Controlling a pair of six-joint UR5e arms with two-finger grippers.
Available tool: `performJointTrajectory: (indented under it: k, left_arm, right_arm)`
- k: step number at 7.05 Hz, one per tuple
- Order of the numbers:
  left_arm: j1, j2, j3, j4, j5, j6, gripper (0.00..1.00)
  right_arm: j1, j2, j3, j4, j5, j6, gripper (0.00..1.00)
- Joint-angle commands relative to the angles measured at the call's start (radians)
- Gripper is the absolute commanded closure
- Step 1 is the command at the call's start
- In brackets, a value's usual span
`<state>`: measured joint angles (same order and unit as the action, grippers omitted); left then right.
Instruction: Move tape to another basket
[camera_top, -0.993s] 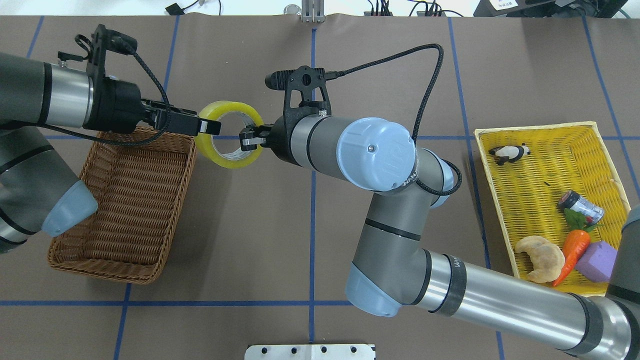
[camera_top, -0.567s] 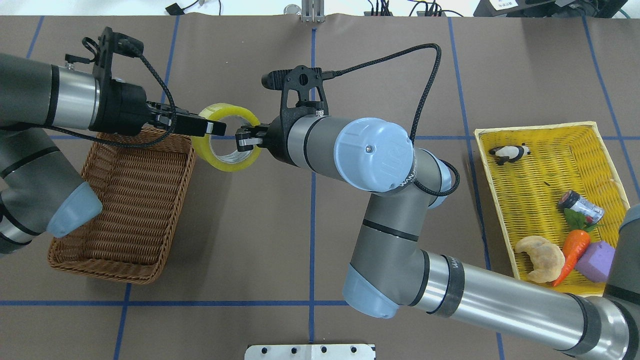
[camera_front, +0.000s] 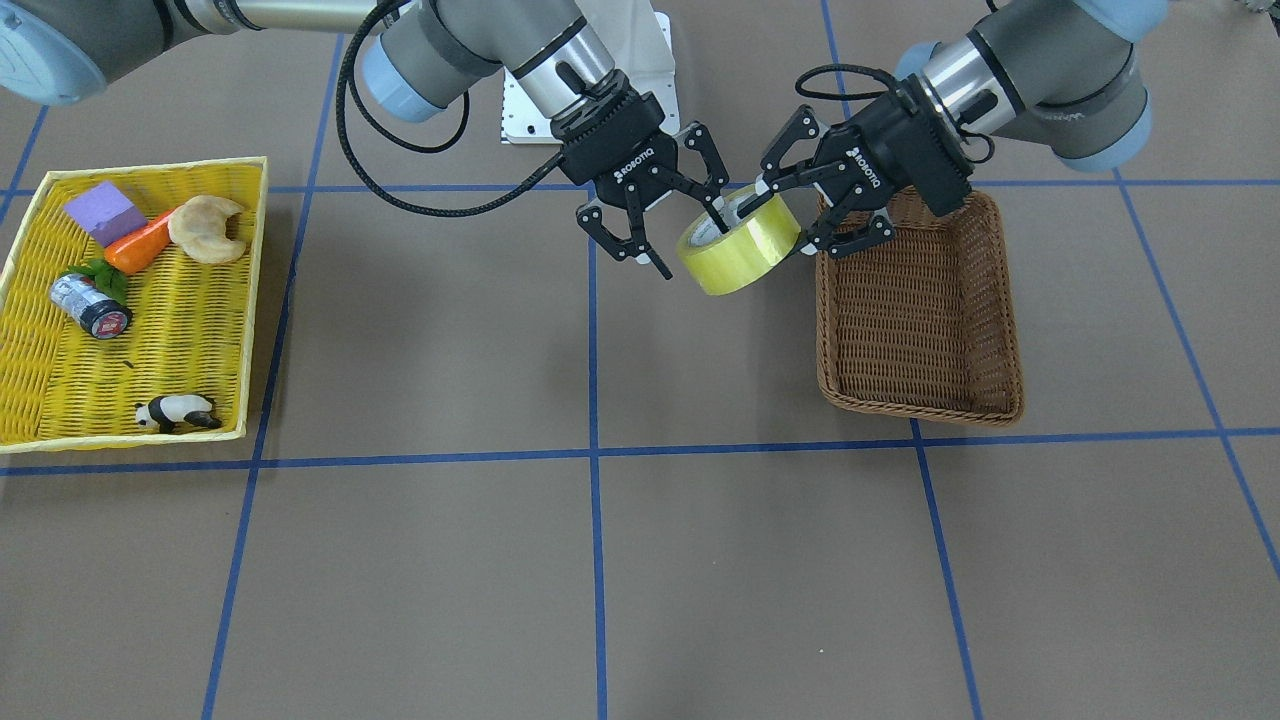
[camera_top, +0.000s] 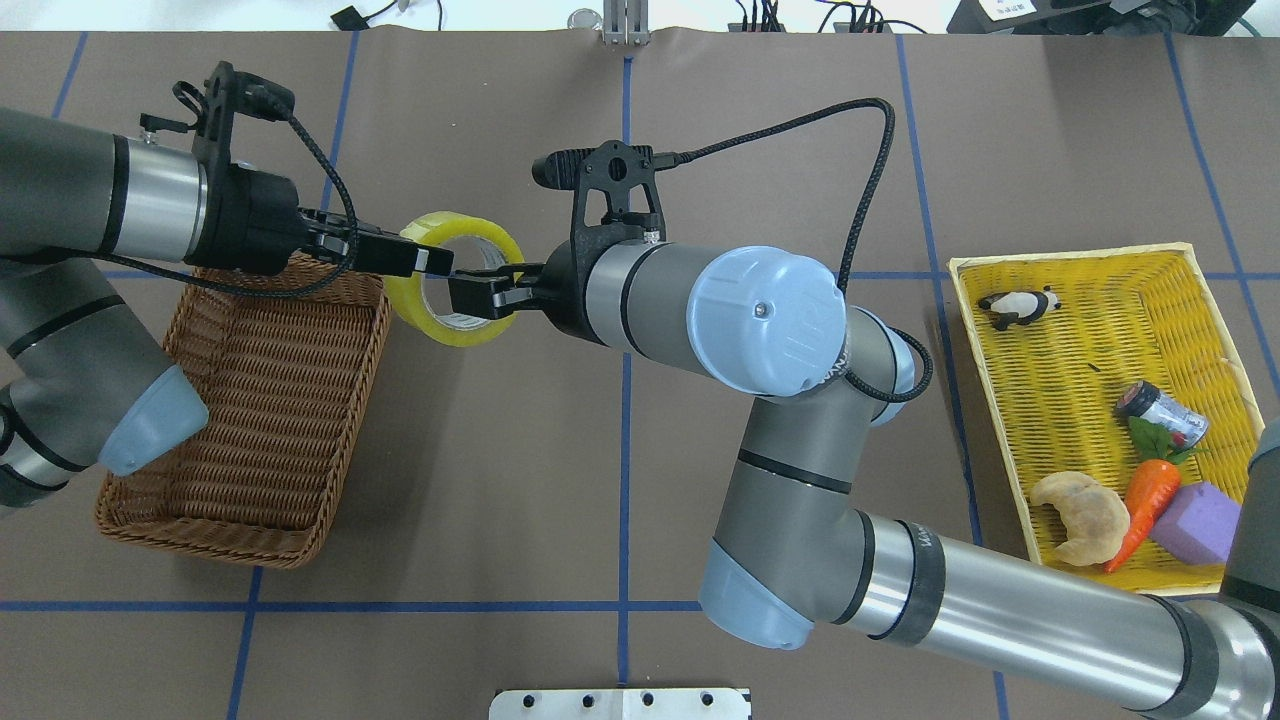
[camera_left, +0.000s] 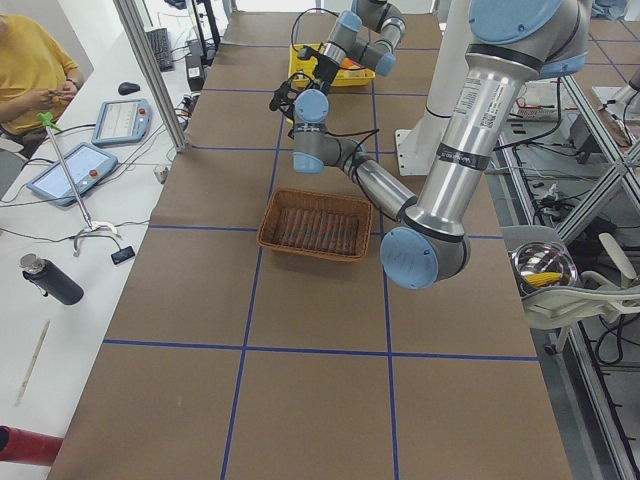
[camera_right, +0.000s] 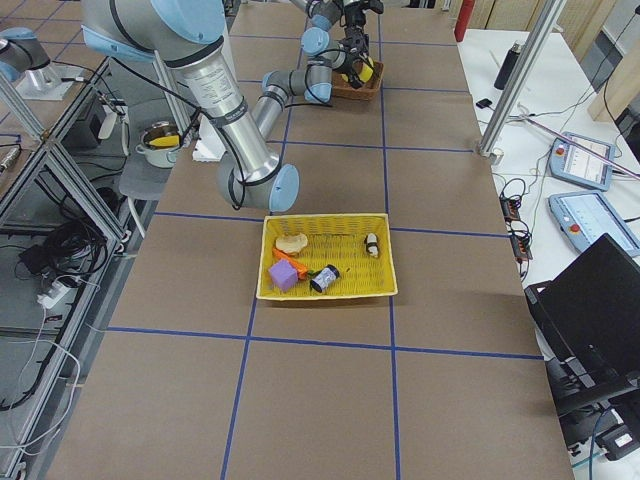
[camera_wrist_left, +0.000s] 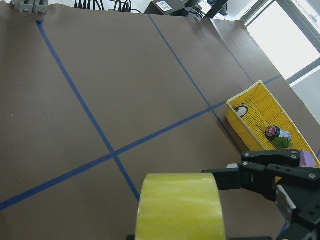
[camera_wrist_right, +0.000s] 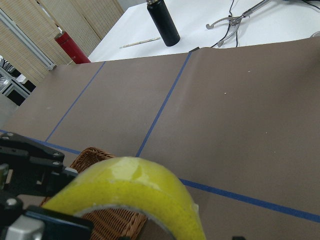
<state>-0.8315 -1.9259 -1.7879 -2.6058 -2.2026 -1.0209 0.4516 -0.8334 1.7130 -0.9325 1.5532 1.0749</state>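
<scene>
The yellow-green tape roll (camera_top: 462, 224) hangs in the air between both grippers, just off the near-centre corner of the brown wicker basket (camera_top: 270, 400). My left gripper (camera_top: 430, 260) is shut on the roll's wall on the basket side, with one finger in the hole. My right gripper (camera_top: 470, 293) is open, with one finger in the hole and the other outside. The front view shows the tape (camera_front: 745, 255), the left gripper (camera_front: 790, 215), the spread right gripper (camera_front: 680, 230) and the empty basket (camera_front: 920, 320). The roll fills the bottom of both wrist views (camera_wrist_left: 180, 210) (camera_wrist_right: 135, 185).
A yellow woven tray (camera_top: 1075, 255) at the table's right holds a panda figure (camera_top: 1020, 305), a small can (camera_top: 1160, 410), a carrot (camera_top: 1140, 505), a croissant (camera_top: 1080, 515) and a purple block (camera_top: 1195, 520). The right arm's elbow (camera_top: 765, 310) stretches across the table's middle.
My right gripper has opened its fingers off the tape's wall. My left gripper has closed on the tape, which has barely moved.
</scene>
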Motion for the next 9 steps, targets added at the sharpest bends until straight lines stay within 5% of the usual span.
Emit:
performJointTrajectory:
  k: [1,3,5,7,9]
  left_arm:
    - [-0.001,0.005,0.01,0.0,0.0,0.005,1.0]
    - [-0.006,0.015,0.015,-0.016,0.0,-0.001,1.0]
    - [-0.009,0.034,0.007,-0.043,0.0,-0.118,1.0]
    - [-0.014,0.062,0.007,-0.095,0.0,-0.346,1.0]
    - [-0.032,0.128,-0.007,-0.117,0.0,-0.491,1.0]
  right_arm:
    - [0.018,-0.041,0.023,-0.008,0.039,0.002,0.0]
    - [0.129,-0.139,0.022,-0.037,0.126,0.002,0.0]
    - [0.287,-0.167,0.011,-0.249,0.218,-0.021,0.0]
    - [0.488,-0.17,-0.054,-0.444,0.435,-0.294,0.0]
    - [0.637,-0.216,-0.073,-0.592,0.522,-0.513,0.0]
